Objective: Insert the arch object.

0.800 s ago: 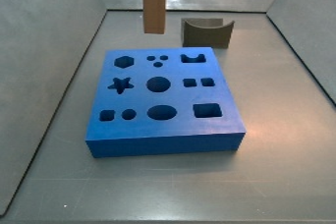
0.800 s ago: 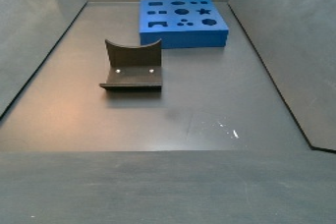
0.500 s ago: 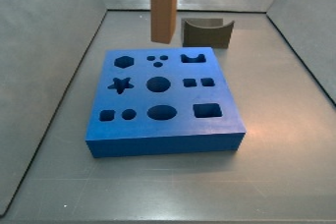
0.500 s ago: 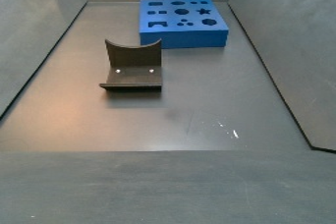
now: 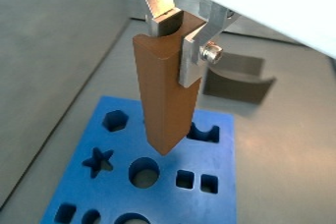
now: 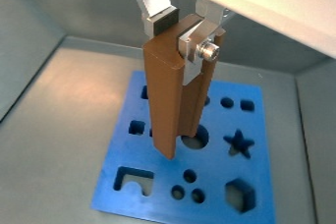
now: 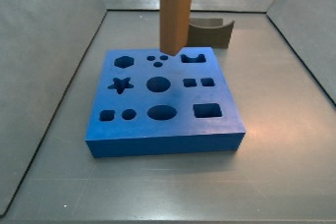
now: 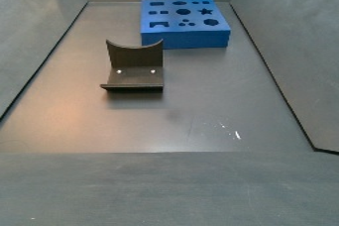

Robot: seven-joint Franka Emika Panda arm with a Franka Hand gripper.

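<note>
The arch object is a tall, slim orange-brown bar (image 5: 164, 90), seen in both wrist views (image 6: 168, 100). My gripper (image 5: 178, 27) is shut on its upper end and holds it upright; the silver fingers clamp it in both wrist views (image 6: 178, 27). The bar hangs above the blue board (image 5: 132, 144) with its lower end over the cut-outs near the board's middle (image 6: 217, 172). In a side view the bar (image 7: 175, 12) hangs over the far part of the board (image 7: 164, 144). The gripper itself is out of frame in both side views.
The dark fixture (image 7: 210, 31) with a scooped top stands just behind the blue board, also seen in a side view (image 8: 133, 66) and a wrist view (image 5: 243, 76). Grey walls enclose the floor. The board (image 8: 185, 22) has several shaped holes.
The bar has moved from behind the board's far edge to over the board, and its lower end sits lower in the side view. The board and fixture have not moved.
</note>
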